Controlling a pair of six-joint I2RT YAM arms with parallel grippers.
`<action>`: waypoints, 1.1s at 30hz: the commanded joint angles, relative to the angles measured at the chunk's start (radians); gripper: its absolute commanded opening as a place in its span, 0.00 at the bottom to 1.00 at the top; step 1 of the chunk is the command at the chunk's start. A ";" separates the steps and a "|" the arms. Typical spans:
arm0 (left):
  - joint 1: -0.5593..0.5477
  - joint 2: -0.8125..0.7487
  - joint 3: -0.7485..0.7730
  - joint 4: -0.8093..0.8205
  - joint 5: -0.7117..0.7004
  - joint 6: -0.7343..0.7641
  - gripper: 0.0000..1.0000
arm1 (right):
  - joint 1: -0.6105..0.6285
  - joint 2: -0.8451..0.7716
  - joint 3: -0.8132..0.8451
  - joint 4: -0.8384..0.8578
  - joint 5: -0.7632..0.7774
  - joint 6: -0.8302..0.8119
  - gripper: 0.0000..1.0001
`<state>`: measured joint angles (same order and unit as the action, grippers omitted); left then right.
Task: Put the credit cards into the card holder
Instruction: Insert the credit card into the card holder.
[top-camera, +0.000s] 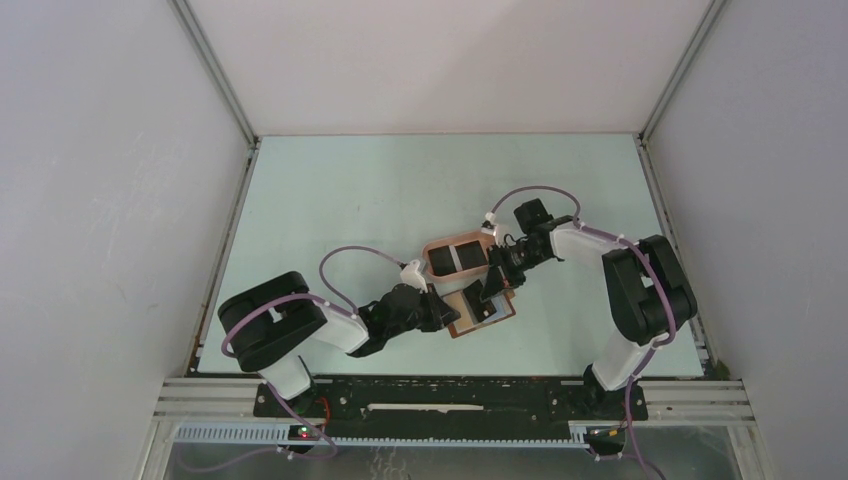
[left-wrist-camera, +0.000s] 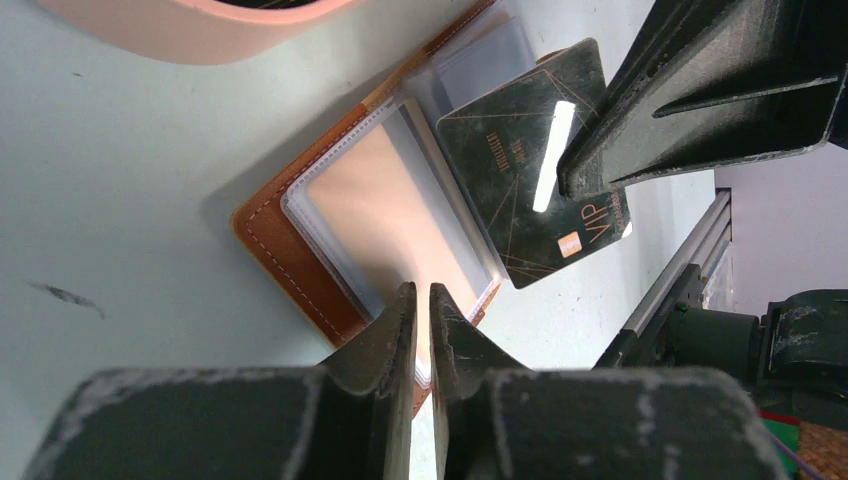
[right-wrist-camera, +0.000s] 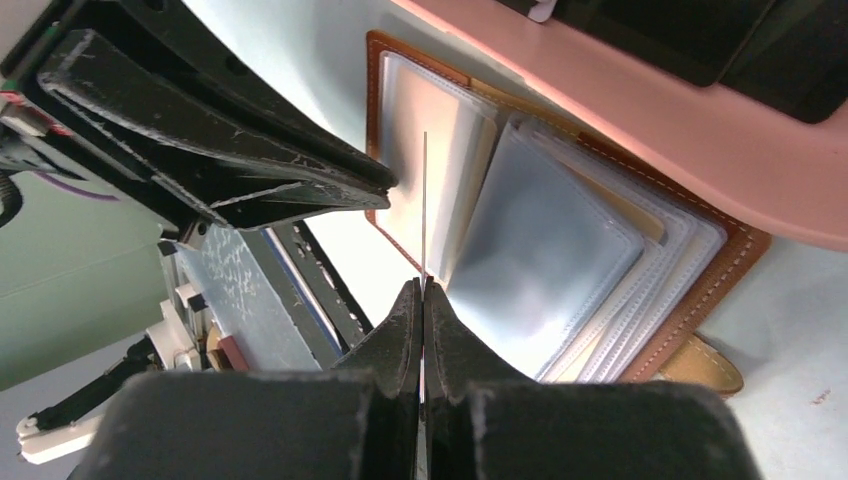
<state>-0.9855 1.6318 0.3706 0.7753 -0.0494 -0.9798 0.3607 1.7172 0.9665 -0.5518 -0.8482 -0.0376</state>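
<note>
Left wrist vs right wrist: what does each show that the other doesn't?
Left wrist only: the black card's printed face. Right wrist only: that card edge-on, the wallet's tab, dark cards lying in the tray. Both: the open wallet, the pink tray, the left gripper at the wallet's edge, and the right gripper shut on the card.
</note>
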 joint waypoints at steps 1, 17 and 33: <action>-0.008 0.016 0.025 -0.018 -0.006 -0.003 0.14 | -0.003 -0.002 -0.003 0.011 0.068 0.016 0.00; -0.009 0.022 0.025 -0.014 -0.004 -0.003 0.13 | -0.029 0.013 -0.001 0.003 0.004 0.013 0.00; -0.009 0.027 0.025 -0.004 0.000 -0.005 0.13 | -0.030 0.050 -0.006 0.014 0.054 0.028 0.00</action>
<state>-0.9863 1.6428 0.3706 0.7902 -0.0483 -0.9874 0.3302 1.7493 0.9619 -0.5484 -0.8387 -0.0189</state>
